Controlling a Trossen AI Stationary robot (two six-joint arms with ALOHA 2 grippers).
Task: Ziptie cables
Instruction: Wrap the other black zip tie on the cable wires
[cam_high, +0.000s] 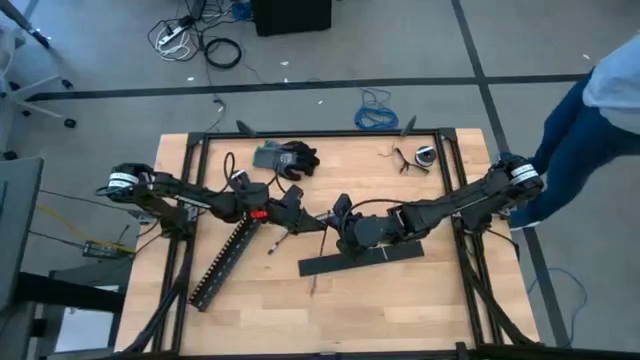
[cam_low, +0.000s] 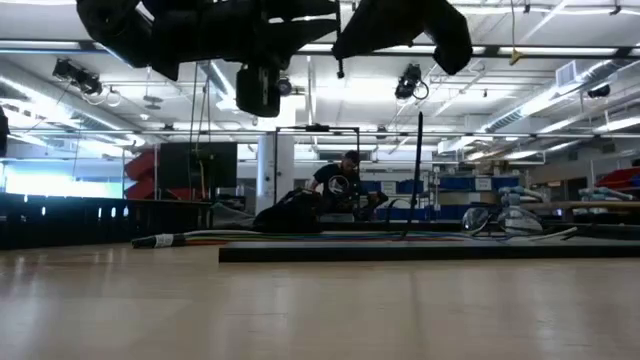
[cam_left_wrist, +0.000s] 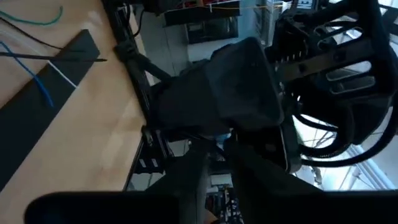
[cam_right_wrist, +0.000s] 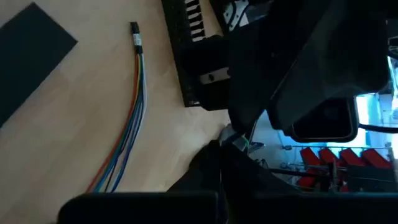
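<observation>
Wooden table (cam_high: 400, 300), one cable bundle (cam_right_wrist: 127, 134), two grippers meeting mid-table

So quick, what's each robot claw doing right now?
Left end effector: raised above the table centre; open or shut cannot be told.
Right end effector: raised facing it; cannot be told either.
</observation>
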